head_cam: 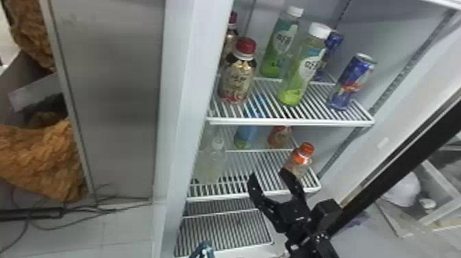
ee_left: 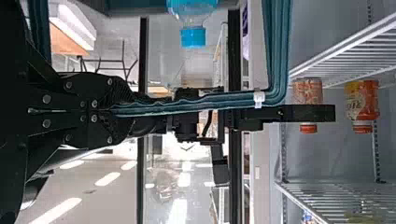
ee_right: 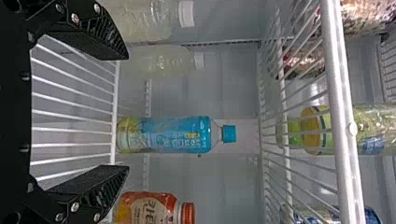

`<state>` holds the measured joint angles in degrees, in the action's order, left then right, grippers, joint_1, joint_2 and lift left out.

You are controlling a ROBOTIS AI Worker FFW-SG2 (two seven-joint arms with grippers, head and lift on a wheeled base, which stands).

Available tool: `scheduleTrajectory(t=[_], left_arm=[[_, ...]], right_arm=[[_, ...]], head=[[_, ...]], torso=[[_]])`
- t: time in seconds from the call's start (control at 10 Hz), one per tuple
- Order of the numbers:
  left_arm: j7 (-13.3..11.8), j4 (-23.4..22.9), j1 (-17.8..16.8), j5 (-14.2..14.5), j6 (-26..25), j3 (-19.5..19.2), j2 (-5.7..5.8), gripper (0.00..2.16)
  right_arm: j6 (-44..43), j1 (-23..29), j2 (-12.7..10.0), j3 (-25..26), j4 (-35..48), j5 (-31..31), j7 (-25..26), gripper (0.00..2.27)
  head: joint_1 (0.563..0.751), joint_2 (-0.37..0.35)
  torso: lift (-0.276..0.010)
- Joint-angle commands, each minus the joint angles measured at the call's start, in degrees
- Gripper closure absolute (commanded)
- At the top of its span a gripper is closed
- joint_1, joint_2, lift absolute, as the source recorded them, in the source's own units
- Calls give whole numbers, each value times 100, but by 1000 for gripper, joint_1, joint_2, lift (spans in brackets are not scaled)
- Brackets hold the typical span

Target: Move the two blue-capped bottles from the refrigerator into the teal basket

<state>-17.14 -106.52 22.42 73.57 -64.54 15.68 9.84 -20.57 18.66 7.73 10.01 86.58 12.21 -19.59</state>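
My right gripper [head_cam: 269,175] is open in front of the middle shelf, and in the right wrist view the blue-capped bottle [ee_right: 177,134] stands behind the gap of that gripper [ee_right: 127,113], untouched. In the head view this bottle [head_cam: 246,135] is toward the back of the middle shelf. The teal basket [head_cam: 204,248] shows low at the head view's bottom edge. In the left wrist view my left gripper [ee_left: 122,109] is shut on the basket's teal rim [ee_left: 219,99]. Another blue-capped bottle [ee_left: 193,36] is between the basket's teal sides.
An orange-capped bottle [head_cam: 302,157] stands close to the right gripper on the same shelf, with a pale bottle [head_cam: 211,163] at its left. The upper shelf edge [head_cam: 291,122] runs above, holding several bottles and cans. The refrigerator's left wall [head_cam: 181,103] borders the shelves.
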Motion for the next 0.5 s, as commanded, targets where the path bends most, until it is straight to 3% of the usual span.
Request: scheduleTrajectory(t=[0.0, 0.4], left_arm=[[0, 0, -6, 0, -14, 14, 0, 1136], [0, 0, -21, 0, -28, 23, 0, 1136]], right_arm=[[-165, -207, 0, -25, -270, -26, 51, 183], [-179, -685, 44, -104, -649, -140, 227, 173]], head=[[695, -350], [695, -350]], torso=[[-141], [-141]])
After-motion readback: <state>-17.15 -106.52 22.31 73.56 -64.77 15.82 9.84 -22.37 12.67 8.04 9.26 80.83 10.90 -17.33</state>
